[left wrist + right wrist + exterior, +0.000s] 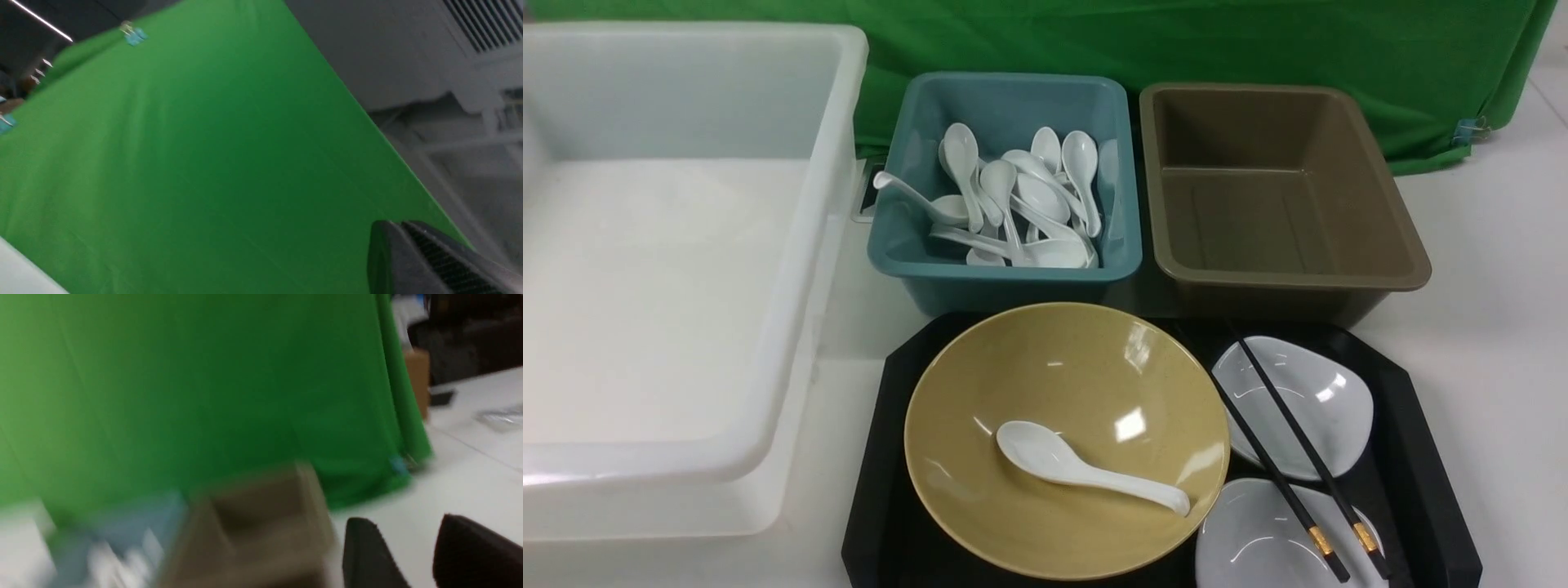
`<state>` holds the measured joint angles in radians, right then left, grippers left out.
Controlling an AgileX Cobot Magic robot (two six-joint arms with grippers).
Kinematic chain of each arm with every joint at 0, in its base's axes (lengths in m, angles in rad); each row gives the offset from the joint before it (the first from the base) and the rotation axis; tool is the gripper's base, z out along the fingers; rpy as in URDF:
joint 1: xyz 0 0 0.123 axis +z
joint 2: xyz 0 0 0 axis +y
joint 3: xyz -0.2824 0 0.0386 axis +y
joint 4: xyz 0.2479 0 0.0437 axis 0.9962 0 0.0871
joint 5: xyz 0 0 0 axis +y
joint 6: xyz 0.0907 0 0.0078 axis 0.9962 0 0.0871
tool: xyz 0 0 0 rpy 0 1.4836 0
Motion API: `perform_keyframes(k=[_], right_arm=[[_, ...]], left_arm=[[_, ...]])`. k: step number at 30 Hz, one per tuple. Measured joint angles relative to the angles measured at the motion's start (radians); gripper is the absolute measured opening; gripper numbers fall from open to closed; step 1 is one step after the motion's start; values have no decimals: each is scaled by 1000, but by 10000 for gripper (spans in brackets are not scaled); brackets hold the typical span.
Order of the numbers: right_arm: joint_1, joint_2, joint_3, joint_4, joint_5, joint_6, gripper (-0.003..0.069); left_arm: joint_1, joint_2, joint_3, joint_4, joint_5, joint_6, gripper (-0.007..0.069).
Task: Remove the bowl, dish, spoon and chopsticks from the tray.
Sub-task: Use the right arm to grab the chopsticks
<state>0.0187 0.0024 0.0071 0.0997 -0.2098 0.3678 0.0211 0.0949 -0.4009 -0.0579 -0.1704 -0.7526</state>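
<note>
The right gripper [404, 531] is hanging half-spread and empty, the left gripper [398, 228] closed on nothing, both off the black tray [882, 506]. There the spoon [1086, 469] is lying loose in the mustard bowl [1086, 367]: tilting the bowl could spill it, and the chopsticks [1303, 441] bridging two white dishes [1335, 404] could roll.

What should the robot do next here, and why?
Probably lower the right gripper toward the chopsticks. Its jaws stand apart and empty, and the chopsticks lie across both white dishes on the tray's right side, so those dishes likely cannot be lifted cleanly first.
</note>
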Motion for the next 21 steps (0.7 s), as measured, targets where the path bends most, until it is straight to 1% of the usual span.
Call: perform_keyframes(k=[1, 2, 3, 4, 5, 8, 9, 10, 11, 12, 13, 14, 15, 16, 17, 18, 19, 21], right_arm=[[0, 0, 0, 6, -52, 52, 243], [0, 0, 0, 9, -96, 81, 243], [0, 0, 0, 12, -126, 99, 243], [0, 0, 0, 12, -141, 102, 243], [0, 0, 0, 13, -188, 122, 243], [1, -1, 0, 13, -251, 187, 237], [8, -1, -22, -8, -214, 226, 214], [21, 6, -60, -53, -146, 262, 178], [24, 8, -70, -64, -130, 269, 169], [66, 44, -169, -159, 59, 318, 84], [93, 83, -243, -198, 154, 326, 48], [125, 124, -303, -217, 251, 317, 29], [167, 185, -378, -234, 372, 284, 15], [176, 198, -393, -236, 396, 276, 13], [224, 270, -465, -242, 512, 234, 6], [307, 379, -562, -253, 693, 182, 0], [359, 477, -638, -257, 817, 144, -3], [448, 624, -732, -262, 946, 92, -7]], left_arm=[[0, 58, -83, 58, 132, -15, 18], [0, 102, -164, 73, 221, -5, 18], [0, 161, -240, 79, 332, 36, 18], [0, 173, -240, 79, 354, 49, 18], [0, 263, -350, 58, 501, 168, 18], [0, 460, -514, -60, 774, 472, 18], [0, 537, -554, -103, 861, 581, 18], [0, 599, -591, -151, 918, 664, 18], [0, 611, -596, -159, 928, 681, 18], [0, 704, -621, -217, 986, 802, 18], [0, 747, -627, -245, 1003, 856, 18], [-2, 799, -629, -271, 1019, 914, 18], [-12, 849, -629, -305, 1026, 958, 18], [-17, 868, -629, -310, 1028, 973, 18], [-28, 895, -629, -330, 1030, 995, 15], [-78, 968, -629, -361, 1029, 1040, 2], [-119, 1001, -629, -364, 1028, 1052, -3], [-208, 1047, -629, -347, 1026, 1050, -8]])
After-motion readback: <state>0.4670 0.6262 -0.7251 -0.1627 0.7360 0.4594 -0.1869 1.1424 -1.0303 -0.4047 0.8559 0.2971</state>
